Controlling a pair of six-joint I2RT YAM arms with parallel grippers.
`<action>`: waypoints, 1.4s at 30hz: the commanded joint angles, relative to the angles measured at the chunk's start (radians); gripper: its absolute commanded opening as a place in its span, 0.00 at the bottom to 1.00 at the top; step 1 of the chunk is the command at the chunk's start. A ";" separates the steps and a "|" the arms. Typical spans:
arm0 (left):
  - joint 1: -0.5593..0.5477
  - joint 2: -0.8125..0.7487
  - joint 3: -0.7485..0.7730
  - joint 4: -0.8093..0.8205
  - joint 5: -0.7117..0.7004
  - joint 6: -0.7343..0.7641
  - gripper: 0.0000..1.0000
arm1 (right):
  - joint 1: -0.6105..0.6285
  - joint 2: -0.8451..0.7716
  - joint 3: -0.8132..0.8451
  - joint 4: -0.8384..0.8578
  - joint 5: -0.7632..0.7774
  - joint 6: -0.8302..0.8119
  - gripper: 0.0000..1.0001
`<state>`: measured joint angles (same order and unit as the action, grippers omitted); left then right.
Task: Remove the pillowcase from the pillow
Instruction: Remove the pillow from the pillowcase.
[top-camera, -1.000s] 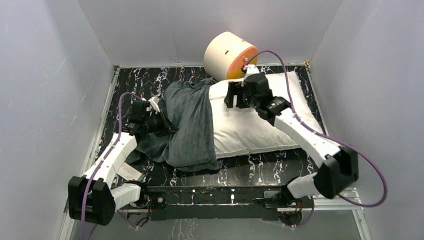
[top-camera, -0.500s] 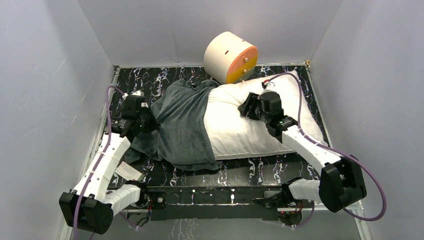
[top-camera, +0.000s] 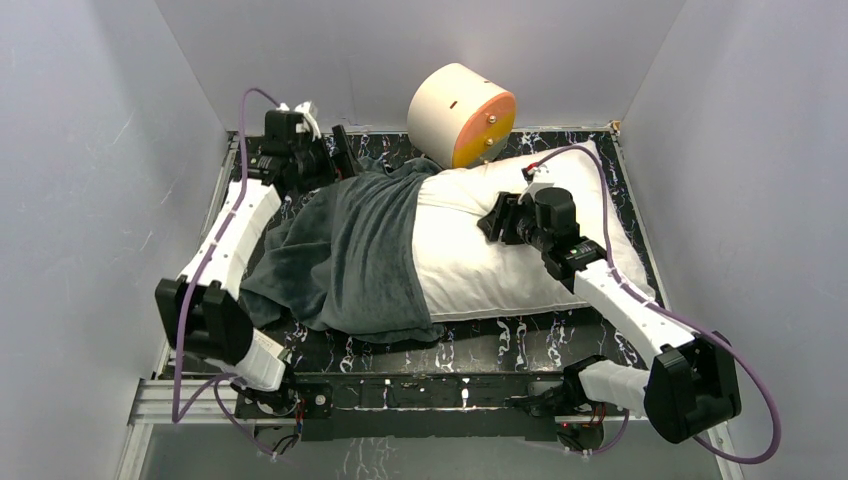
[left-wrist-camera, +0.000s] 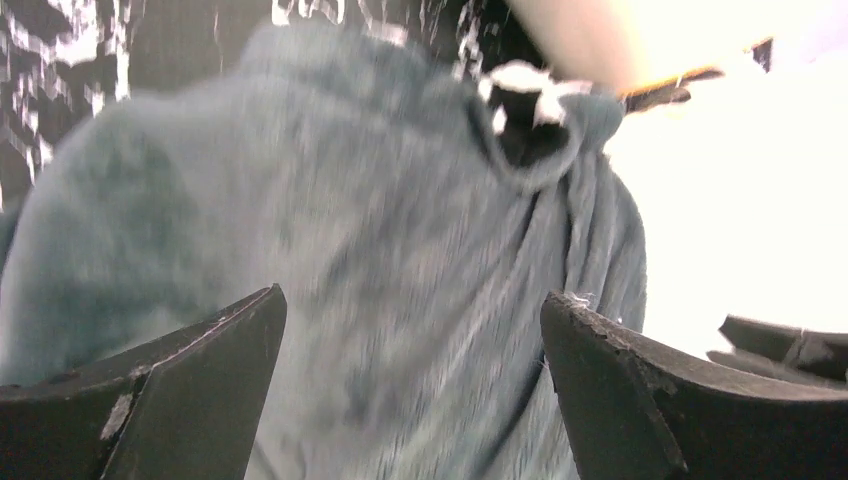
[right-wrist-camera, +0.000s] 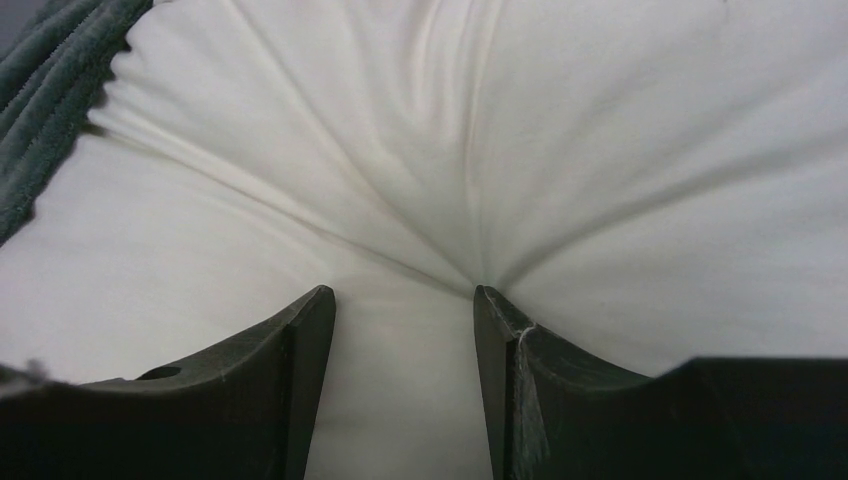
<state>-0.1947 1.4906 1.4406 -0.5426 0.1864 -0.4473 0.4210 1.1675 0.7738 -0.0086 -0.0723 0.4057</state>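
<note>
While the left gripper (top-camera: 335, 152) hangs over the far left part of the table (top-camera: 520, 330), its fingers are spread wide with nothing between them. It's just past the far edge of the pillowcase (top-camera: 350, 250), and its wrist camera looks down on the grey plush. That view is too blurry to say if it touches.

The pillowcase is bunched up dark-grey side out over the left end of the pillow (top-camera: 470, 265), so it's only partway off. A little scrap of black-and-white stripe peeks out at its far corner. Behind that, a cream and orange cylinder (top-camera: 460, 115) sits against the back wall, touching the pillow's far edge.

Everything to the right is bare white pillow. The right gripper (top-camera: 490, 222) is pushed down into the middle of it — fingers partly closed, pinching a fold of the white fabric, with creases fanning out from the spot.
</note>
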 joint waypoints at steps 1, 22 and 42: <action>0.020 0.191 0.199 -0.001 0.057 0.049 0.98 | 0.000 -0.005 -0.080 -0.298 -0.047 -0.038 0.63; 0.153 0.443 0.111 0.201 0.106 -0.266 0.06 | 0.001 0.005 -0.088 -0.314 0.003 -0.014 0.67; 0.430 0.298 0.123 0.101 0.184 -0.073 0.00 | -0.051 0.012 -0.112 -0.338 0.133 0.143 0.60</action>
<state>0.1574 1.8629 1.5593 -0.5598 0.3443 -0.6075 0.4019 1.1347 0.7074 -0.0067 0.0059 0.6037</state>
